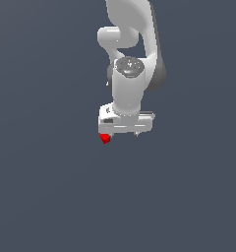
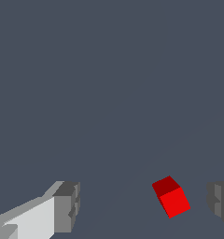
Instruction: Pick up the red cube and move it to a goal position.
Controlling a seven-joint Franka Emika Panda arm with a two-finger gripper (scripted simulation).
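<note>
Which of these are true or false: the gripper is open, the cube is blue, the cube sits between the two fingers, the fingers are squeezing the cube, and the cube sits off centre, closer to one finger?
1. The gripper is open. True.
2. The cube is blue. False: the red cube is bright red.
3. The cube sits between the two fingers. True: in the wrist view it lies in the gap between them.
4. The fingers are squeezing the cube. False: bare gap shows on both sides of the cube, so neither finger touches it.
5. The cube sits off centre, closer to one finger. True: in the wrist view the gap is clearly smaller on one side.
</note>
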